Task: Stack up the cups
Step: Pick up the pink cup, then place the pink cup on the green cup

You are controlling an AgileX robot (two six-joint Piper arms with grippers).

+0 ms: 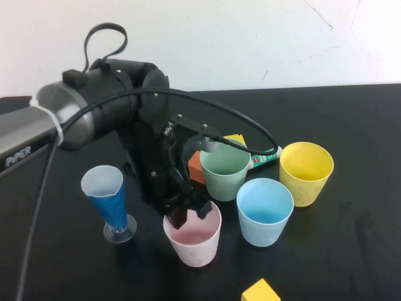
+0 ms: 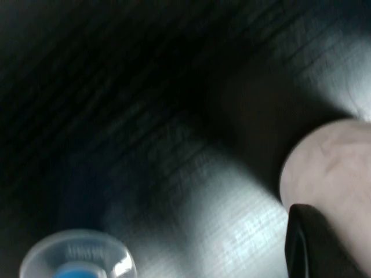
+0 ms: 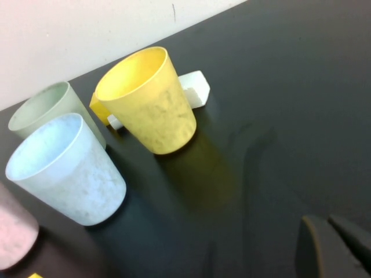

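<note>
Here the pink cup stands upright on the dark surface, and the left gripper comes down on its far rim, one of its fingers dipping inside the mouth and the other sitting at the lip. The fingers look drawn in on the rim, pinching the thin wall, which suits a cup with no handle: the wall is the only thing to grip, and a hold at the top leaves the tapered base free to drop into another cup. In the left wrist view the pink wall fills the corner beside one dark finger, so the contact is close.

The pink cup shows nothing inside but its own pale floor. Just beyond the fingers stands the green cup, and beside the pink one, away from the fingers, the light blue cup; farther out again is the yellow cup. All three are upright, mouths up, apart from one another and empty as far as can be seen, so any could receive the pink one. No cup is nested yet.

On the other side of the fingers stands a blue cone glass on a clear foot, near but not touching. An orange block lies behind the pink cup, and a yellow block at the near edge.

The right gripper hangs low over bare surface, well away from the yellow cup, its fingers pressed together and holding nothing.
</note>
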